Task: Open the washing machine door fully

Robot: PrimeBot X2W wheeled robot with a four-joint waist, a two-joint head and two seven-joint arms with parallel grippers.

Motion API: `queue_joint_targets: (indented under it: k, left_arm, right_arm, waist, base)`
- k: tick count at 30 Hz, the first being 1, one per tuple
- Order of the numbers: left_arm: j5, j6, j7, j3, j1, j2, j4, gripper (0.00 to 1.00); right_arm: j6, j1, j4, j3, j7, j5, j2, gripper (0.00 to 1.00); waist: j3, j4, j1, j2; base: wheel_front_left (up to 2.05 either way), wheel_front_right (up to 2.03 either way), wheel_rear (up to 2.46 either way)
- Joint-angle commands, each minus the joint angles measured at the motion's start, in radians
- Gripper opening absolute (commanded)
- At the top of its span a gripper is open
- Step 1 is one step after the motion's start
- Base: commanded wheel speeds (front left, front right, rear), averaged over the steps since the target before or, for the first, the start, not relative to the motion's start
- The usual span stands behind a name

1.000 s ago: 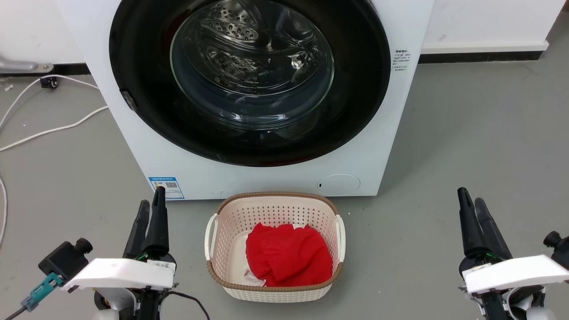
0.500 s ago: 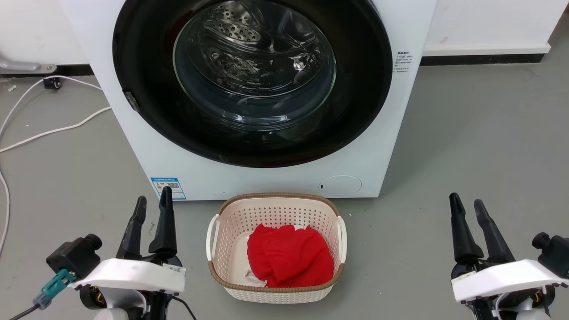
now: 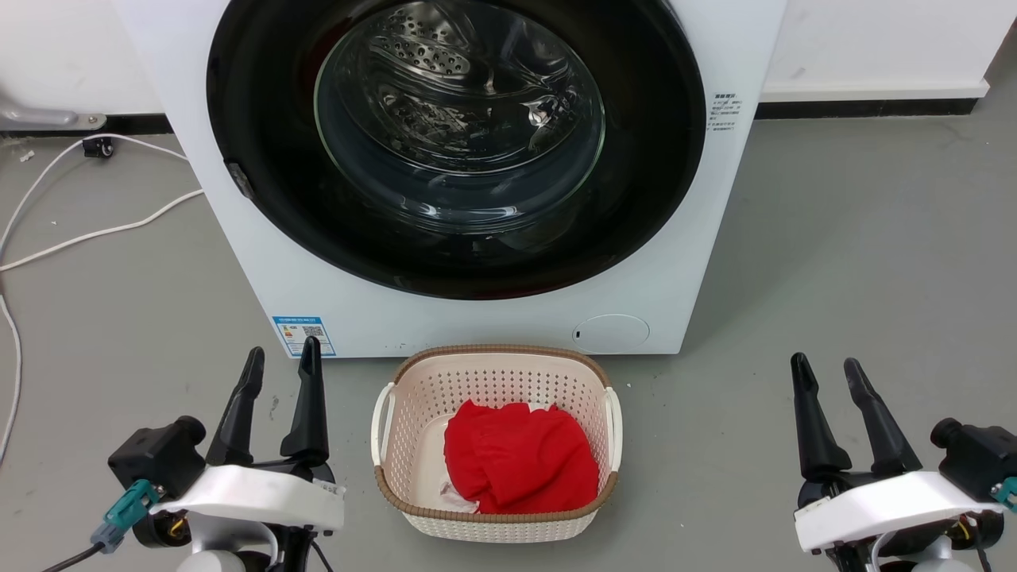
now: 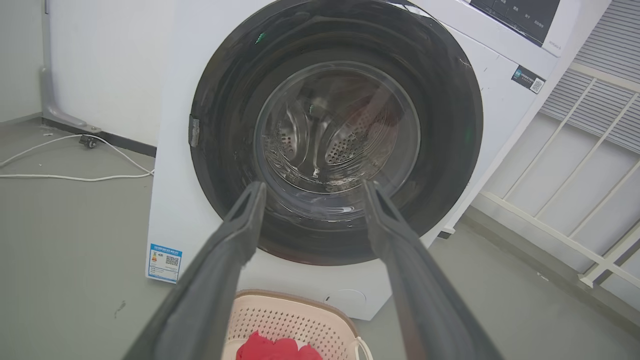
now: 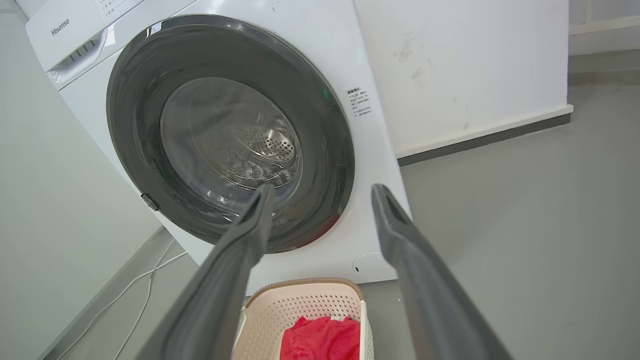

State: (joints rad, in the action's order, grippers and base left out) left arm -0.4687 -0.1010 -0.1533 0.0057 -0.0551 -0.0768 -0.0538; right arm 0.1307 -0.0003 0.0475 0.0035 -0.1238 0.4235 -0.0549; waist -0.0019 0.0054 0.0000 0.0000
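The washing machine (image 3: 477, 322) is a white box straight ahead, and the left wrist view shows its front (image 4: 175, 210) too. Its washing machine door (image 3: 651, 159), a glossy black ring around clear glass, lies shut flat against the front; the steel drum shows through the glass. A small latch tab sits on the door's left edge. My left gripper (image 3: 284, 349) hovers open at the lower left, well short of the machine. My right gripper (image 3: 825, 361) is open at the lower right over bare floor. Both wrist views look between open fingers, left gripper (image 4: 314, 186) and right gripper (image 5: 324, 189), at the door (image 4: 450, 125) (image 5: 325, 150).
A cream perforated basket (image 3: 493, 351) holding red cloth (image 3: 520, 457) stands on the floor right before the machine, between my arms. White cables (image 3: 95, 234) trail over the grey floor on the left. A white wall with a dark skirting runs behind.
Both grippers' fingers have stayed open. Both arms have drifted slightly inward and lower in the head view, which itself shifted a little.
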Motion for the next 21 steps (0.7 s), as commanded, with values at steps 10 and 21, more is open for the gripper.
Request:
queue_joint_targets:
  k: [10, 21]
  left_arm:
    - [0.113, 0.014, -0.029, -0.018, 0.004, -0.014, 0.020, 1.00]
    - [0.207, 0.022, -0.054, -0.034, 0.007, -0.019, 0.016, 1.00]
  right_arm:
    - [0.000, 0.005, -0.020, 0.001, -0.017, -0.121, 0.003, 1.00]
    - [0.000, 0.012, -0.020, 0.005, -0.022, -0.206, 0.004, 1.00]
  waist:
    - [0.001, -0.001, 0.0000, 0.0000]
    - [-0.001, -0.002, 0.0000, 0.0000]
  base:
    - [0.00, 0.00, 0.00]
    - [0.00, 0.00, 0.00]
